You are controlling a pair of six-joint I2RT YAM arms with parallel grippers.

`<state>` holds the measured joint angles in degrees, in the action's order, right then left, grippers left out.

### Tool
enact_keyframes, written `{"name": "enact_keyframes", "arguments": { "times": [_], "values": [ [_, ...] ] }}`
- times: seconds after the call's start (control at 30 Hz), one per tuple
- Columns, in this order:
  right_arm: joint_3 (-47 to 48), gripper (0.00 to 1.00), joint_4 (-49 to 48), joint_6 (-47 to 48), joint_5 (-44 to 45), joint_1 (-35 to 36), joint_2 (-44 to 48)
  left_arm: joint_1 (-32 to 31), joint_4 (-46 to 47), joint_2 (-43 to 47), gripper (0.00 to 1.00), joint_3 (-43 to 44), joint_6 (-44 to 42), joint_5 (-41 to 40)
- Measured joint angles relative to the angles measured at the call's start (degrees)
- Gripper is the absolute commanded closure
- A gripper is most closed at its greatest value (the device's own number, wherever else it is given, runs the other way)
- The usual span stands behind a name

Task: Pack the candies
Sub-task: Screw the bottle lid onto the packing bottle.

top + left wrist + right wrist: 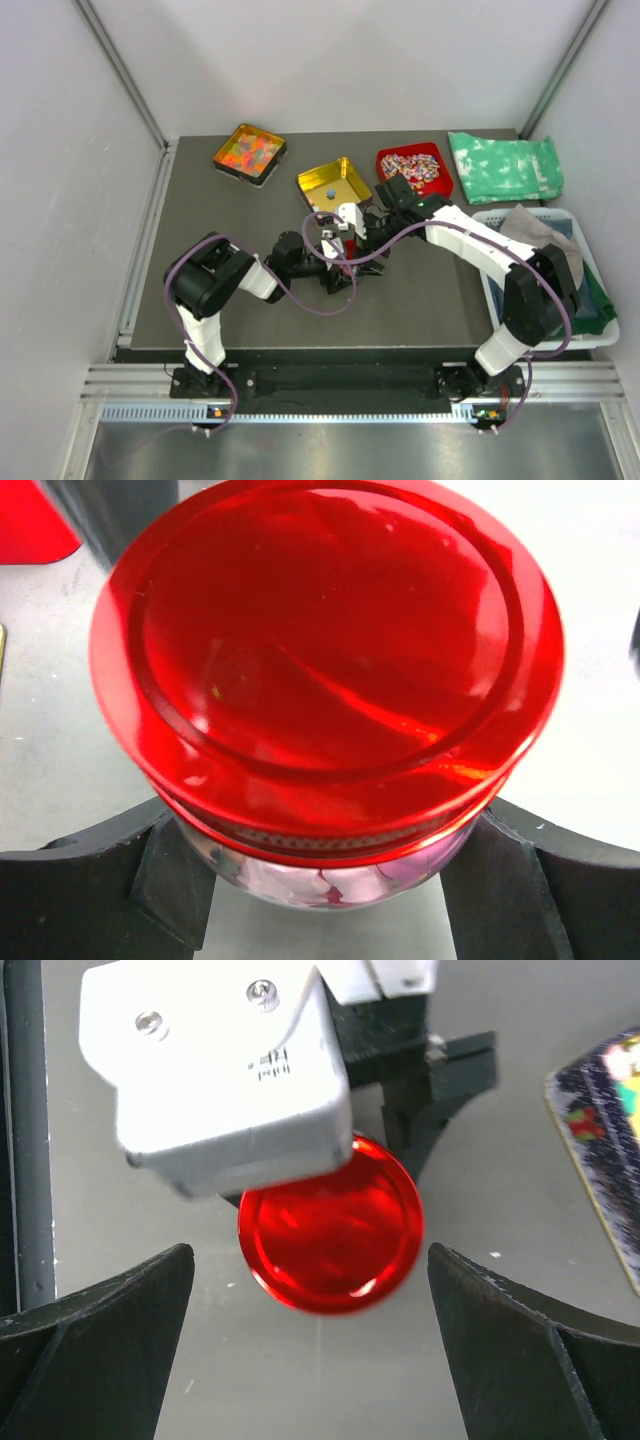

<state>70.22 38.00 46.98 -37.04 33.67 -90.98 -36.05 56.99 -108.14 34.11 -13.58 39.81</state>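
Candies (320,885) show through the glass of the red-lidded jar (320,650), gripped at 9 and 3 o'clock by left fingers (95,900); right fingers (90,1340) spread wide above it.

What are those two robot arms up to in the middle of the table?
They are handling a closed jar of sweets. The left claw is shut around a small glass jar that has a red lid on it. The right claw hangs open just above that lid, its fingers clear of it on both sides. Something pinkish shows through the glass. The yellow tray behind the arms holds only a few candies.
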Motion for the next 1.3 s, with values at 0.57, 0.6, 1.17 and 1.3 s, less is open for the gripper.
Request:
{"name": "enact_keyframes", "arguments": {
  "times": [0.57,0.6,1.17,1.3],
  "values": [
    [1.60,0.21,-2.86,-1.79,2.32,0.94,-1.51,0.00,-0.57,0.00,0.37,0.35,-0.07,0.39],
    [1.60,0.22,-2.86,-2.03,2.32,0.94,-1.53,0.00,-0.59,0.00,0.37,0.37,-0.07,0.39],
    [-7.21,0.30,-14.10,-13.55,9.07,3.48,1.86,0.04,-0.87,0.00,0.38,0.52,0.13,0.07],
    [-9.55,0.30,-17.38,-18.21,13.00,4.81,3.65,0.04,-0.87,0.00,0.38,0.52,0.13,0.00]
  ]
}}
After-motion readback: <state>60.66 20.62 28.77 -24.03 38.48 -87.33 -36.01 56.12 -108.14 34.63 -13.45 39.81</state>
